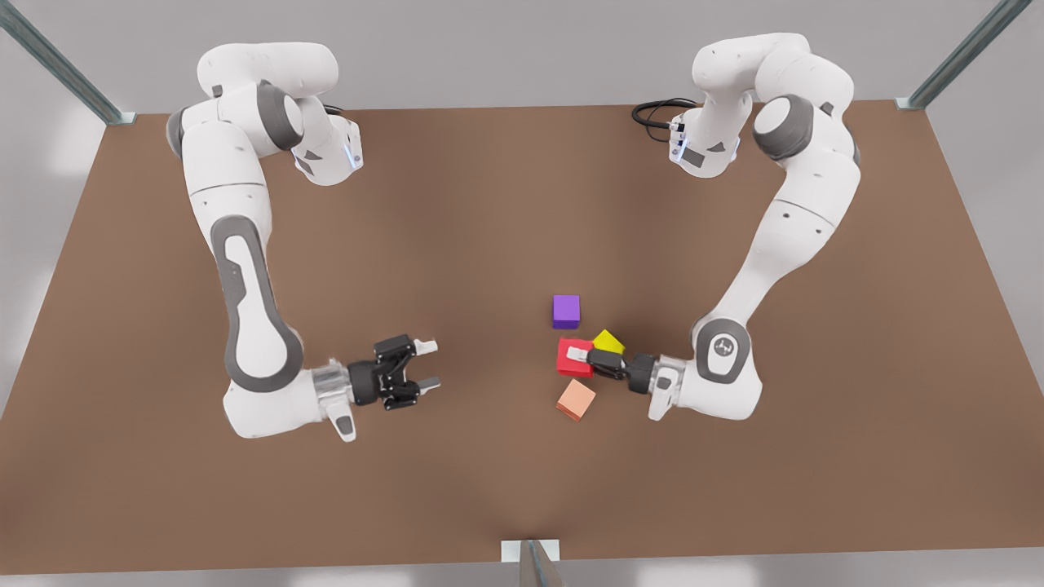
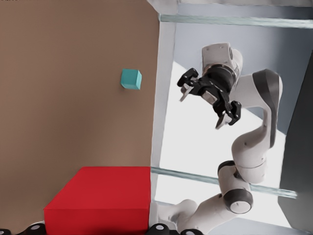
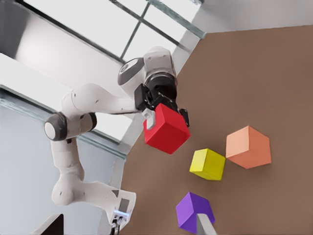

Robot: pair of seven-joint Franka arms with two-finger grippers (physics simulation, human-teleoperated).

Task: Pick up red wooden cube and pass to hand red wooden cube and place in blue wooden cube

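My left gripper (image 1: 581, 355), on the arm at the front view's right, is shut on the red wooden cube (image 1: 571, 357). It holds the cube sideways, well above the table. The left wrist view shows this cube (image 2: 98, 200) up close between the fingers. In the right wrist view the red cube (image 3: 166, 128) hangs in that gripper, off the table. The blue wooden cube (image 2: 131, 79), teal in colour, lies on the table near an edge. My right gripper (image 1: 432, 364) is open and empty at the front view's left, pointing toward the red cube.
Around the held cube, three more cubes lie on the brown table (image 1: 489, 204): a purple one (image 1: 566, 311), a yellow one (image 1: 608, 342) and a peach one (image 1: 577, 399). Metal frame posts (image 1: 530, 562) stand at the table's edges.
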